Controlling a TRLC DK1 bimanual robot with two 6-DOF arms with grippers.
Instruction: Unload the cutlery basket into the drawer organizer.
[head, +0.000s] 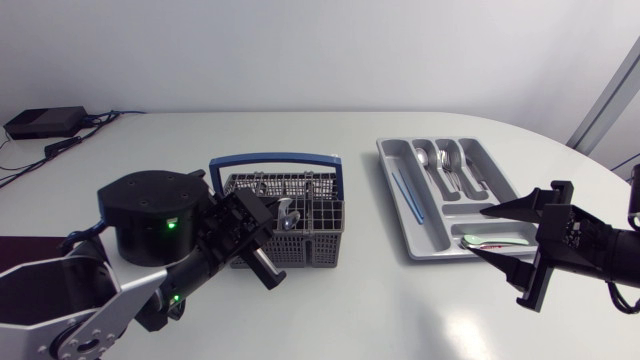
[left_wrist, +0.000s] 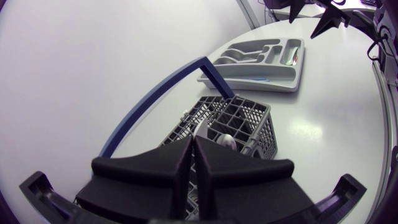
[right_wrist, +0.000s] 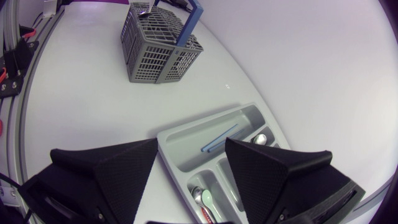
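The grey cutlery basket (head: 300, 235) with a blue handle (head: 272, 160) stands left of the table's middle. My left gripper (head: 268, 222) hangs over its left side. In the left wrist view its fingers (left_wrist: 192, 142) are pressed together, shut on the end of a spoon (left_wrist: 209, 129) that sticks up from the basket (left_wrist: 249, 121). The grey drawer organizer (head: 400, 215) lies to the right and holds spoons (head: 442, 160), a blue stick (head: 406, 195) and a red-handled piece (head: 490, 243). My right gripper (head: 482, 232) hovers open over the organizer's near end (right_wrist: 180, 140), with nothing between its fingers.
A black box with cables (head: 42, 122) sits at the table's far left corner. The basket (right_wrist: 158, 43) is well to the left of the right gripper (right_wrist: 191, 155). Bare white tabletop (head: 370, 300) lies between basket and organizer.
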